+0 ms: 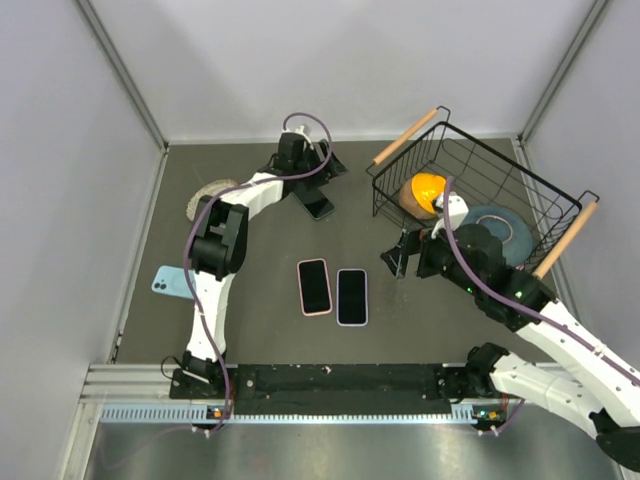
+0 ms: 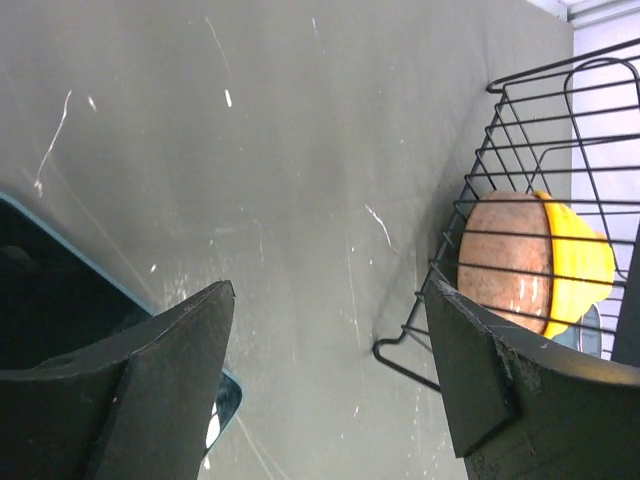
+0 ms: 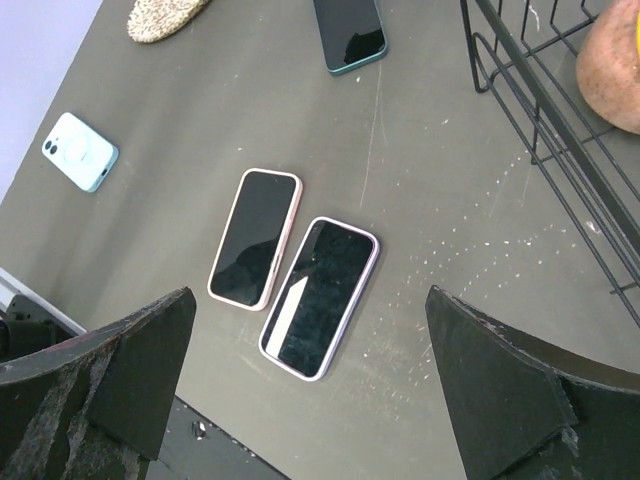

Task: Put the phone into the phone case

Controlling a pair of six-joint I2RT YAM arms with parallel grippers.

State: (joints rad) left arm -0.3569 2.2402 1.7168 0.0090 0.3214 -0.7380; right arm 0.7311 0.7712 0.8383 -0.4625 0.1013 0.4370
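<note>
At the middle of the counter, a pink-cased phone and a lilac-cased phone lie side by side. The right hand is spread empty near them and the left hand is spread empty over a teal phone. Any pressing-in is to be kept clear of the basket edge, with open room leftward.

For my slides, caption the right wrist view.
Open right gripper over a pink-edged phone and a lilac-edged phone side by side, wire basket nearby.

A robot lab cell: grey panel walls boxing a dark table with bolted arms.
</note>
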